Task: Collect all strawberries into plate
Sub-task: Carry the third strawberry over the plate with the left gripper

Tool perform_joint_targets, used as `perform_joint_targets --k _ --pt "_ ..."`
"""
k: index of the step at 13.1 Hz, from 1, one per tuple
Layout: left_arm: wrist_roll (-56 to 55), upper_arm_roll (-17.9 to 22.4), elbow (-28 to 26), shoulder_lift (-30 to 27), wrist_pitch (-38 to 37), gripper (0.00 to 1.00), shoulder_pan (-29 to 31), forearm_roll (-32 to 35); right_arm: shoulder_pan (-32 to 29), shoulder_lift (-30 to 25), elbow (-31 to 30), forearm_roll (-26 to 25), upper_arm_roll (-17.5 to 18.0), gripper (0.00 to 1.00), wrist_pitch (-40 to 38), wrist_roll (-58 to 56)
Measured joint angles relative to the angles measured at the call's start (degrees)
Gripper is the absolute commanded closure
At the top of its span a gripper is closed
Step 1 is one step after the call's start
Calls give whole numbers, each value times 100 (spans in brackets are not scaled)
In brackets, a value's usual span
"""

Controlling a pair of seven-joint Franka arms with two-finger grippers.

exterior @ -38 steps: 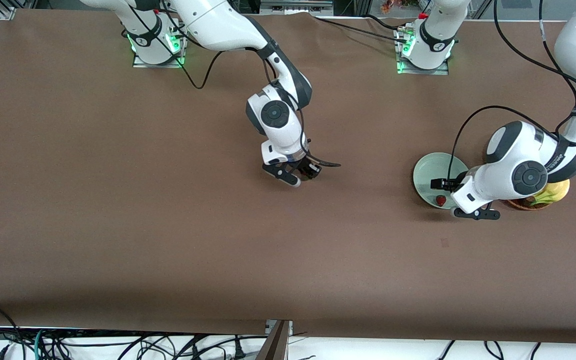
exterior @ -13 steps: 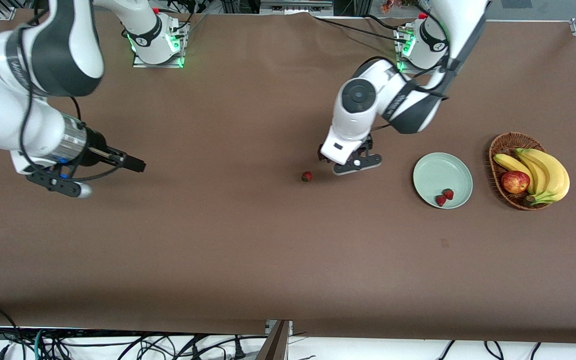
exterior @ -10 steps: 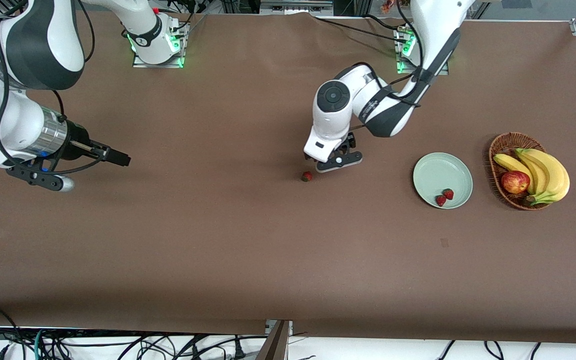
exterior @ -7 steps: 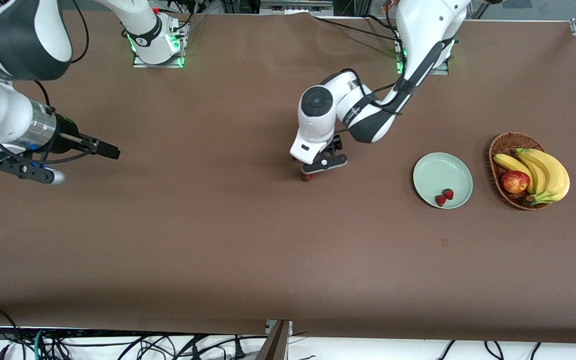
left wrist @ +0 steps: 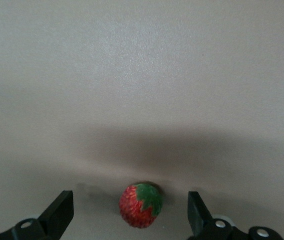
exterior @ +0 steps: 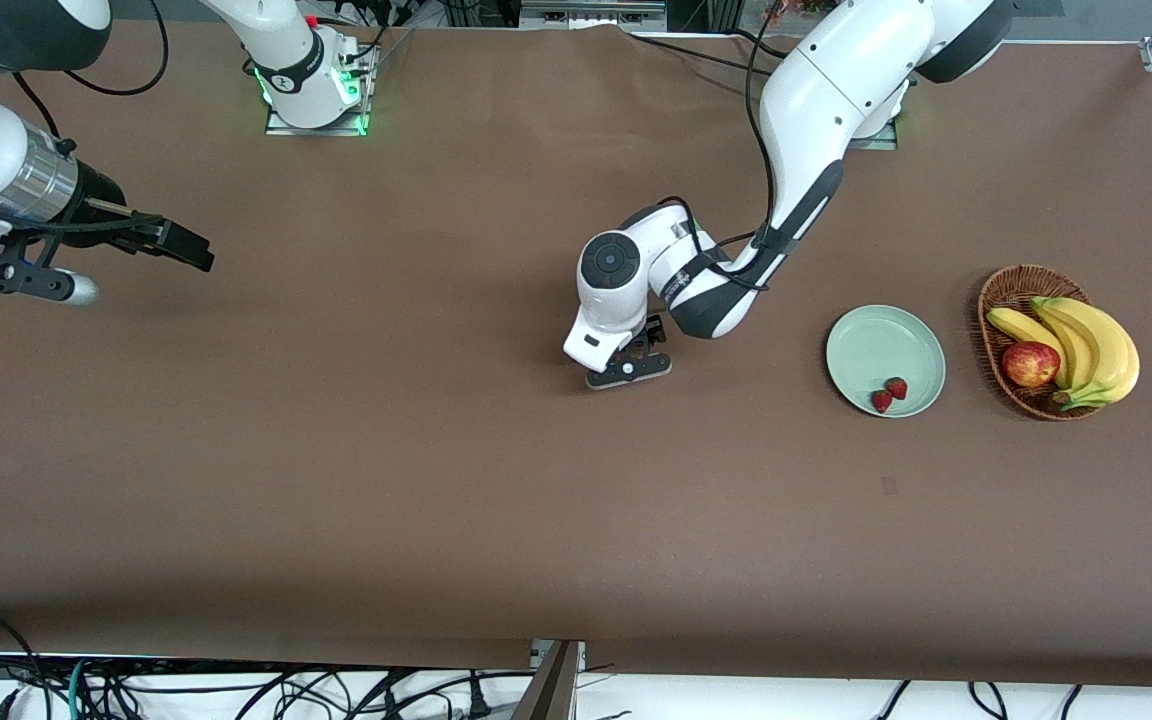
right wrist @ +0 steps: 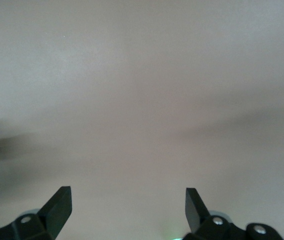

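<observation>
Left gripper (left wrist: pixel 130 217) low over mid-table, fingers spread wide, one strawberry (left wrist: pixel 140 205) on table (exterior: pixel 436 450) between them, not gripped. Two strawberries (exterior: pixel 889 394) lie in plate (exterior: pixel 871 345), toward left arm's end of table, beside basket (exterior: pixel 1006 290) with bananas (exterior: pixel 1096 345) and apple (exterior: pixel 1030 363). Right gripper (exterior: pixel 181 245) waits over right arm's end of table, fingers apart, holding nothing.

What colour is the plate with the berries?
Pale mint green, plain; the plate shows best in the front view.
</observation>
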Motion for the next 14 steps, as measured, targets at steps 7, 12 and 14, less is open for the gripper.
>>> perform_joint_targets --k 7,12,14 --pt "-11 -8 33 9 14 68 -12 -2 -18 10 123 -277 26 0 164 -371" --pt "-26 -11 90 3 9 73 -3 -56 -31 108 477 -383 43 0 27 -407" --pt "252 -61 218 -101 -287 73 263 -299 -44 132 547 -383 43 0 27 -407"
